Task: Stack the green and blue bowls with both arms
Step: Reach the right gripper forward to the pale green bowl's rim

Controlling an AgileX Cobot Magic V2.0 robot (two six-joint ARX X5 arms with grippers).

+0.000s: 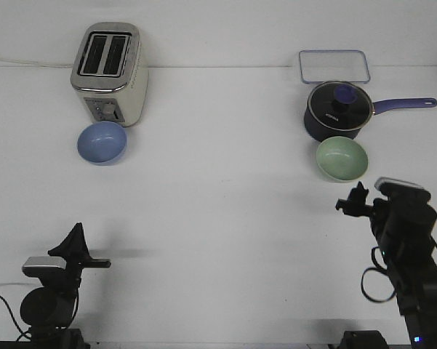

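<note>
The periwinkle blue bowl (102,142) sits upright on the white table at the back left, just in front of the toaster. The mint green bowl (342,158) sits upright at the right, just in front of the saucepan. Both bowls are empty and far apart. My left gripper (75,234) is low at the front left, well short of the blue bowl and holding nothing. My right gripper (356,196) hovers a little in front of the green bowl, apart from it. The finger gap of either gripper does not show from this angle.
A cream toaster (109,73) stands at the back left. A dark navy lidded saucepan (337,111) with a long handle (407,103) pointing right stands behind the green bowl. A clear rectangular tray (334,67) lies behind it.
</note>
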